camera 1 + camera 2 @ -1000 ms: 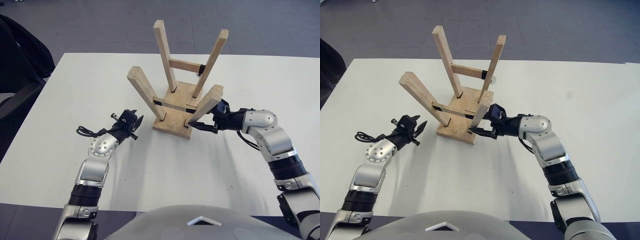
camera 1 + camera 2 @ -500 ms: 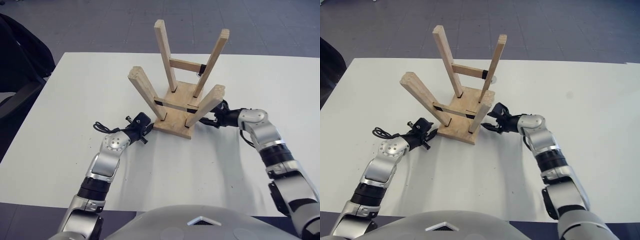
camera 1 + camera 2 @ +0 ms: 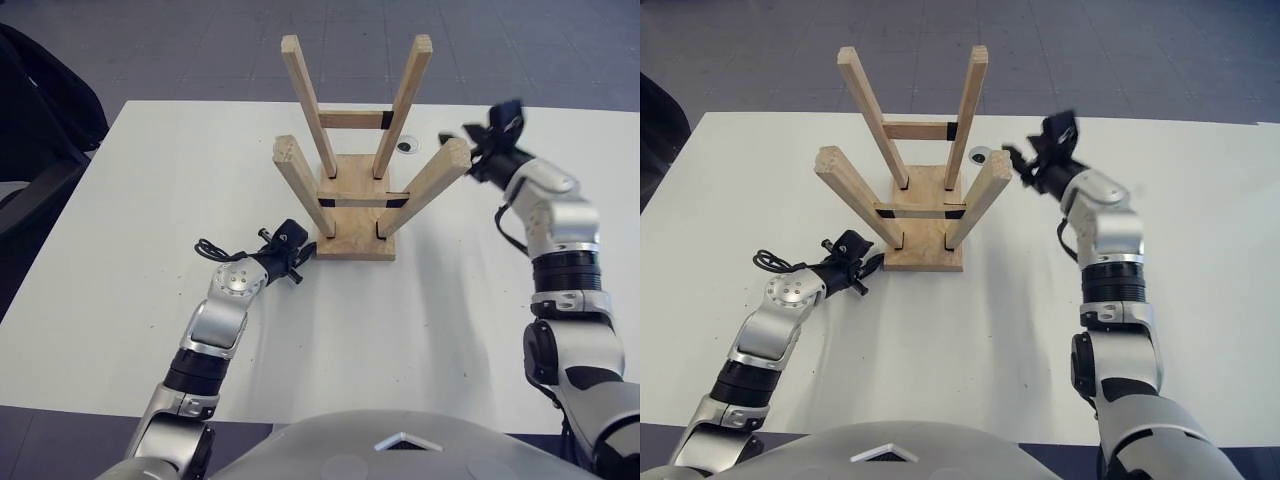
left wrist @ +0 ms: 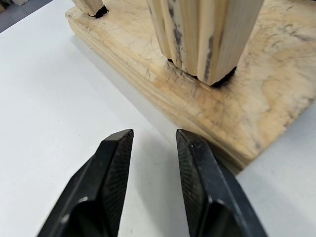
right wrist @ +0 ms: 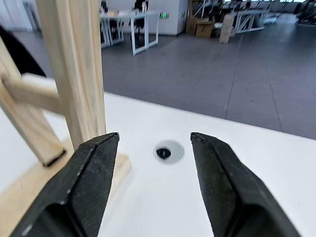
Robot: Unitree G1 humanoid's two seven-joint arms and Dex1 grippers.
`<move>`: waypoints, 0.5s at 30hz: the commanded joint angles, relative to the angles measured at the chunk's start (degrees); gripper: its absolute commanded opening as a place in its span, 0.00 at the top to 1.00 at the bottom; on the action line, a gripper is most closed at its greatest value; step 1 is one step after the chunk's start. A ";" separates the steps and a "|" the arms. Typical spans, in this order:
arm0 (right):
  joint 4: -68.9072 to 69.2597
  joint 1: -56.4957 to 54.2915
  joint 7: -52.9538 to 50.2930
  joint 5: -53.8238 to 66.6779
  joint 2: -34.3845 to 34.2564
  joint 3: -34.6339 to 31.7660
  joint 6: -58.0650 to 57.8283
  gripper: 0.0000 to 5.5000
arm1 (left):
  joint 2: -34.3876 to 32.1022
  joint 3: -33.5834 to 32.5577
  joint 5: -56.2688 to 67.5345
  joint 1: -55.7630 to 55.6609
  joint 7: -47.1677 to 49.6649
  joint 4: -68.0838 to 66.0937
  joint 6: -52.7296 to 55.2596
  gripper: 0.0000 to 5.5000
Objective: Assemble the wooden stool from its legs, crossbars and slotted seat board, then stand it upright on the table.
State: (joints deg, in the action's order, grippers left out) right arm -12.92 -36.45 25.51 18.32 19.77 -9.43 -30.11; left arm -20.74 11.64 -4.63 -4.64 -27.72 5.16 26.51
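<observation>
Left eye view puts the stool (image 3: 355,190) upside down at upper centre of the desk (image 3: 130,220), seat board (image 3: 357,242) lying flat. Released, the left end effector (image 3: 296,254) sits just beside the board's lower-left corner. The right end effector (image 3: 492,138), also released, hovers by the tip of a leg (image 3: 425,188). To flip the stool well, grip that leg firmly while the left steadies the board.

A white table (image 3: 140,190) stands on a grey tiled floor (image 3: 200,50). The wooden stool (image 3: 360,199) rests upside down toward the far edge, its seat board (image 3: 356,242) flat on the tabletop, legs (image 3: 305,100) pointing up. A small round grommet (image 3: 404,147) sits just behind the board
</observation>
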 commanded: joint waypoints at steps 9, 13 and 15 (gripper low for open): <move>42.56 0.94 -9.26 37.50 1.93 -9.35 -30.66 0.70 | -0.57 -1.36 -0.03 2.86 2.09 1.94 0.37 0.71; 40.30 -0.77 -10.48 35.13 0.82 -4.66 -28.29 0.70 | -0.11 -0.93 -0.07 2.83 2.15 2.21 0.63 0.71; 38.92 -1.12 -9.99 33.94 0.54 -2.71 -26.85 0.70 | -0.13 -0.88 -0.04 2.95 2.11 2.56 0.77 0.71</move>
State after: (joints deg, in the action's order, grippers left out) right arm 27.09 -35.99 15.30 53.43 20.54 -13.87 -58.53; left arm -20.80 10.58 -4.66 -1.87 -25.86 6.88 26.57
